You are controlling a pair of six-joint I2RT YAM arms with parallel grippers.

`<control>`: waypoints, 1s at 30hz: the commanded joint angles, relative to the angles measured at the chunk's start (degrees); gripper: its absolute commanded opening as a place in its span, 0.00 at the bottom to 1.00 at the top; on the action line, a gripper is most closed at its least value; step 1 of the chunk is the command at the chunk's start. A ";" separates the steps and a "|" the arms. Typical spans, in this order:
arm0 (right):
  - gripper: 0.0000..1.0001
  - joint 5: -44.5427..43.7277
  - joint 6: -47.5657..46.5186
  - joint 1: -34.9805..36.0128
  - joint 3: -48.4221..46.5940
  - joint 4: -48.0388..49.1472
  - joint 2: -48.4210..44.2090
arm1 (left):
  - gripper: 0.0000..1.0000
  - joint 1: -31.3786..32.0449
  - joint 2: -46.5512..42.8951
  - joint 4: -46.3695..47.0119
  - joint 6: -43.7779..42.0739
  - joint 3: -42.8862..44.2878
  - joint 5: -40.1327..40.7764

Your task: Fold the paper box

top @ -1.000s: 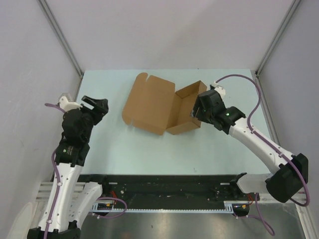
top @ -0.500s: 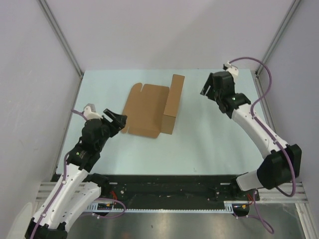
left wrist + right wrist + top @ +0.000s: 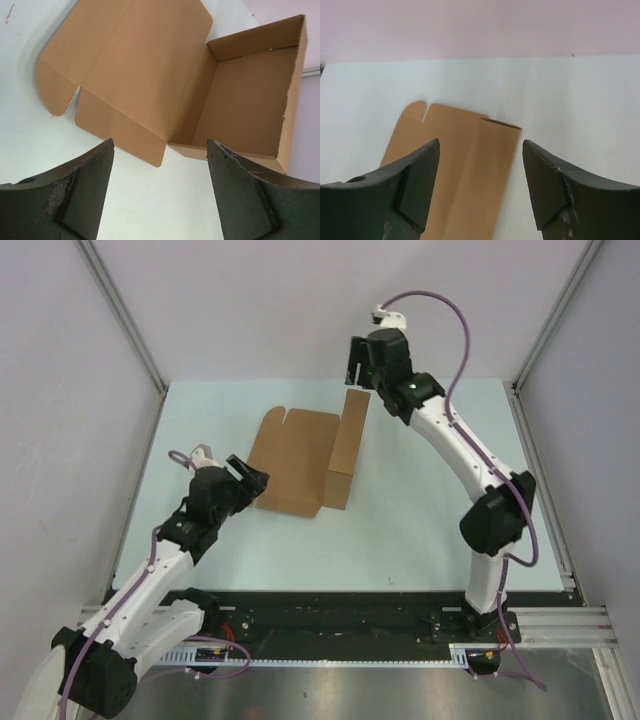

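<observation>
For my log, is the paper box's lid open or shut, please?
Open: the paper box lid lies spread flat, tray interior exposed.

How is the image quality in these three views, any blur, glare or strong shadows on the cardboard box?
Top external: even, soft light, the paper box sharp, no harsh shadows. Left wrist: box crisp, its inside mildly shaded, the left gripper dark and slightly soft near the lens. Right wrist: no glare, box somewhat soft, the right gripper dark in the foreground.
</observation>
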State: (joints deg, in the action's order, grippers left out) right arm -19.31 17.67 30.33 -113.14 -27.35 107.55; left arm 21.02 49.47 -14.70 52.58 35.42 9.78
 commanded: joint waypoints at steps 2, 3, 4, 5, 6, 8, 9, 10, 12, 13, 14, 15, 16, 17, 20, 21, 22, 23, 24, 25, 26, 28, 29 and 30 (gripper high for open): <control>0.71 1.64 -6.77 2.55 -7.97 -0.33 8.19 | 0.79 0.52 -3.33 2.84 1.21 -2.28 -0.91; 0.70 2.08 -7.29 2.72 -9.36 -0.42 9.60 | 0.79 0.52 -3.59 2.83 1.13 -2.81 -1.08; 0.70 1.65 -8.26 2.89 -10.25 -0.94 12.13 | 0.79 0.52 -4.03 2.83 1.04 -3.42 -1.69; 0.70 1.47 -8.61 3.07 -10.86 -1.38 13.38 | 0.79 0.60 -4.21 2.75 1.04 -4.47 -1.78; 0.70 1.12 -8.97 3.07 -11.13 -1.56 14.35 | 0.79 0.61 -4.30 2.83 1.12 -5.09 -2.04; 0.70 -1.16 -10.19 3.25 -10.79 -2.17 16.36 | 0.79 0.69 -4.65 2.66 1.21 -6.23 -2.31; 0.70 -3.52 -10.72 3.33 -10.44 -2.18 16.73 | 0.79 0.69 -4.56 2.83 1.21 -6.59 -2.40; 0.70 -4.76 -11.51 3.51 -9.47 -2.35 17.08 | 0.79 0.69 -4.65 3.01 1.21 -6.85 -2.40; 0.70 -8.18 -12.66 3.42 -7.89 -2.62 17.26 | 0.79 0.78 -4.47 3.62 1.13 -7.38 -2.31; 0.70 -8.98 -12.92 3.34 -6.06 -2.88 17.00 | 0.79 0.78 -4.13 3.80 1.12 -7.47 -2.40; 0.70 -10.12 -13.19 3.34 -4.91 -2.97 16.73 | 0.79 0.78 -3.95 4.50 1.21 -7.56 -2.49; 0.70 -12.66 -13.28 3.25 -3.76 -2.97 15.69 | 0.79 0.78 -3.60 4.85 1.21 -7.56 -2.66; 0.70 -13.73 -13.10 3.07 -2.19 -3.06 15.07 | 0.79 0.78 -2.99 5.12 1.30 -7.56 -2.84; 0.70 -14.52 -12.84 2.98 0.79 -2.97 14.02 | 0.79 0.87 -2.54 5.47 1.30 -7.38 -3.10; 0.69 -15.85 -11.00 2.46 9.82 -1.39 8.75 | 0.79 1.13 -1.66 6.43 1.56 -7.56 -3.28; 0.69 -15.50 -10.38 2.20 12.22 -0.69 7.25 | 0.79 1.39 -1.40 6.61 1.82 -7.64 -3.28; 0.69 -15.67 -8.46 2.11 14.25 0.19 3.93 | 0.79 1.48 -1.14 6.87 2.00 -7.65 -3.28; 0.69 -15.58 -7.83 1.84 16.88 0.54 2.51 | 0.79 1.66 -0.87 7.14 2.00 -7.73 -3.36; 0.69 -15.41 -7.13 1.93 21.25 1.16 0.75 | 0.79 1.83 -0.61 7.23 2.18 -7.91 -3.28; 0.68 -15.58 -5.73 2.02 23.82 1.60 -2.05 | 0.79 2.01 -0.43 7.40 2.27 -7.91 -3.28; 0.68 -15.49 -4.94 2.19 25.76 1.78 -3.47 | 0.79 2.10 -0.17 7.58 2.35 -8.08 -3.28; 0.69 -15.23 -3.53 2.37 31.39 1.60 -7.06 | 0.79 2.71 0.27 7.93 2.70 -8.35 -3.10; 0.69 -14.88 -2.13 2.54 33.06 1.43 -8.04 | 0.79 2.98 0.36 8.37 2.79 -8.61 -3.01; 0.68 -14.88 -1.51 3.33 34.90 1.43 -9.01 | 0.79 3.67 0.62 8.46 3.06 -8.70 -2.93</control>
State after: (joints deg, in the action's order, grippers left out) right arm -34.44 10.72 31.86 -83.46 -26.20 104.81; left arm 23.07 49.52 -9.08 53.89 27.79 7.07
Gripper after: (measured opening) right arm 0.687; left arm 0.789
